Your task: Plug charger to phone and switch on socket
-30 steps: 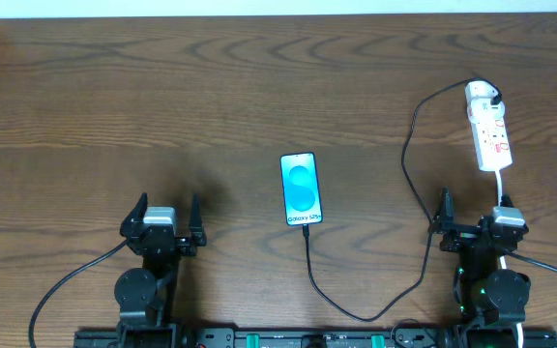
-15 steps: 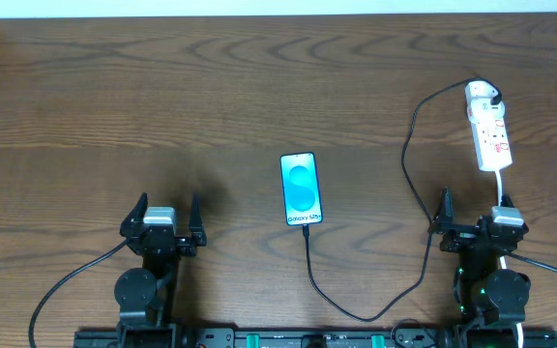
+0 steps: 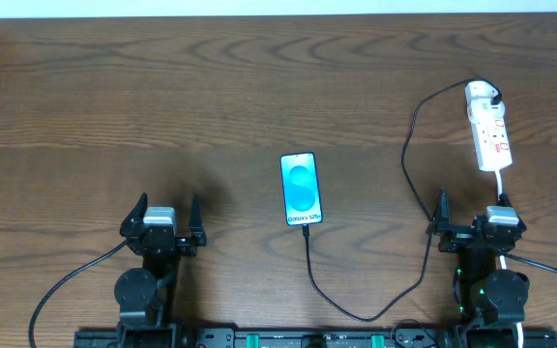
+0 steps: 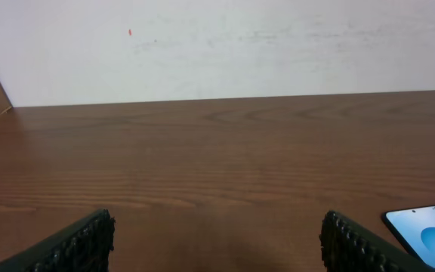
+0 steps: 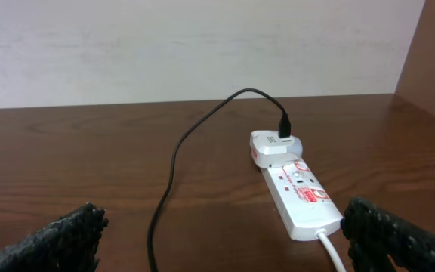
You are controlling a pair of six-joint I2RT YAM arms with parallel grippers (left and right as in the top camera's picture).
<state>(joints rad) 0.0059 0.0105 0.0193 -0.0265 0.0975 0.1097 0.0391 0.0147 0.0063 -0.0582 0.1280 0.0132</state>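
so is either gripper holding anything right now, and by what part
Nothing is held: the left gripper and the right gripper are both open and empty.

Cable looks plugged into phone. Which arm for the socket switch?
Right. The right gripper, open, faces the socket, which shows in its wrist view; the left gripper sits beyond the phone, socket outside its view.

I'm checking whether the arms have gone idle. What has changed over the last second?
Only the right gripper shifted very slightly to its left; it is open and holds nothing. The left gripper, also open, the phone, the charger running to the phone's near edge, and the socket all stayed put.
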